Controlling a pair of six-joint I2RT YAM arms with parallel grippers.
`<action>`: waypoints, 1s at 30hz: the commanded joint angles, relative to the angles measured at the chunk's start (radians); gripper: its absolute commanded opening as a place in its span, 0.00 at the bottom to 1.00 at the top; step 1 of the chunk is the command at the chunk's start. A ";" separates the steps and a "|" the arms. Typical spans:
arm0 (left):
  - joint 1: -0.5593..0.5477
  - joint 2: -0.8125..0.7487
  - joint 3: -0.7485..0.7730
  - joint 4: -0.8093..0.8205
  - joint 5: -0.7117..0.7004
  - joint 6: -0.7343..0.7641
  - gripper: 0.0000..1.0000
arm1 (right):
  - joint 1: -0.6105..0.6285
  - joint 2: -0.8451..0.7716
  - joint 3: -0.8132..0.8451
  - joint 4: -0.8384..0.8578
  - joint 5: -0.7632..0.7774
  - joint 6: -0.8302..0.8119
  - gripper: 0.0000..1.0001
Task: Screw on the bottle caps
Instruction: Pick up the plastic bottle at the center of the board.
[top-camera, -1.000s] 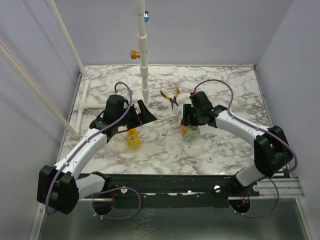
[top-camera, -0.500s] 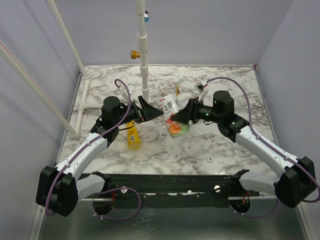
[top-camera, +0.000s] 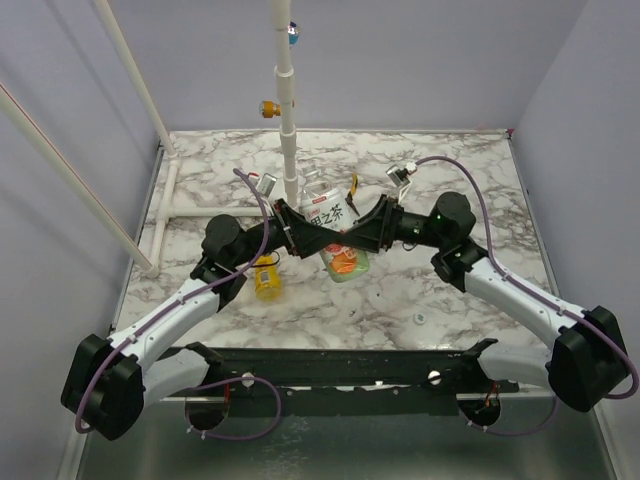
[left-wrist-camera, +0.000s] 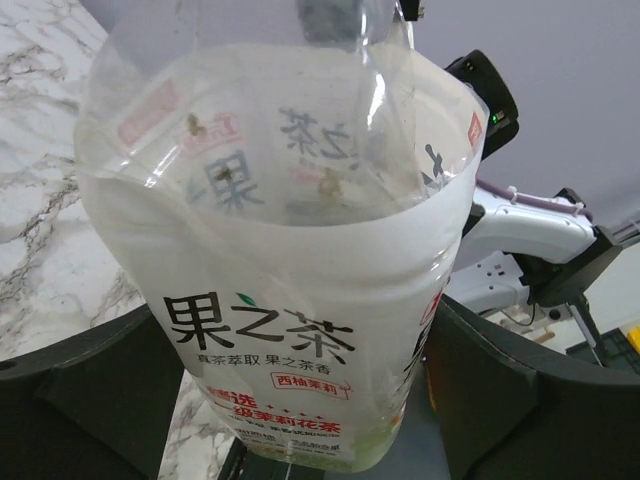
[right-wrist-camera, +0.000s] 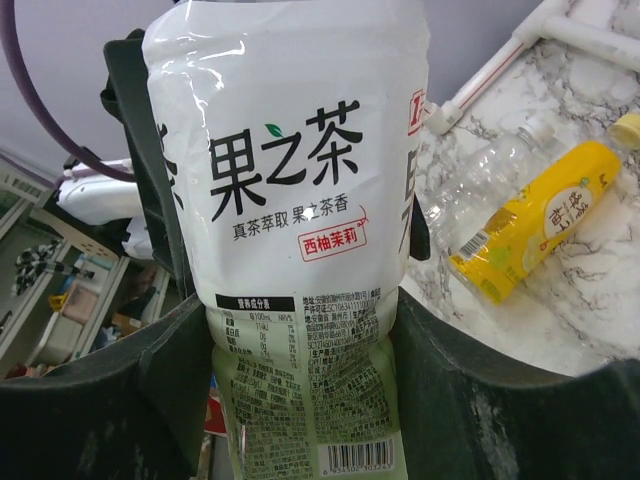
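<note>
The clear bottle (top-camera: 330, 212) with the green-and-white label hangs tilted above the middle of the table. My right gripper (top-camera: 362, 235) is shut on its lower half; its jaws press both sides of the label (right-wrist-camera: 290, 180). My left gripper (top-camera: 305, 235) comes from the other side. Its open jaws straddle the same bottle (left-wrist-camera: 270, 250), with a gap showing at the right jaw. The yellow bottle (top-camera: 266, 277) lies on the table below the left gripper and shows again as the yellow bottle (right-wrist-camera: 530, 225). A whitish cap (top-camera: 421, 319) lies near the front right.
Yellow-handled pliers (top-camera: 351, 186) lie behind the raised bottle. A white pole (top-camera: 288, 120) stands at the back centre with a yellow round piece (top-camera: 268, 108) and a blue one (top-camera: 293, 32) on it. White pipes (top-camera: 165, 215) run along the left edge.
The right arm lifted the clear bottle off the table and swung it to the centre. The left gripper moved right until its jaws straddled the bottle, and they have narrowed slightly.
</note>
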 joint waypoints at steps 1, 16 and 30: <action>-0.013 -0.025 -0.027 0.159 -0.086 -0.046 0.84 | 0.024 0.001 -0.022 0.098 -0.020 0.024 0.48; -0.040 0.041 -0.002 0.242 -0.168 -0.061 0.45 | 0.055 -0.027 -0.039 -0.078 0.075 -0.072 0.71; -0.041 -0.040 0.051 -0.281 -0.175 0.340 0.08 | 0.056 -0.253 0.086 -1.154 0.959 0.034 0.96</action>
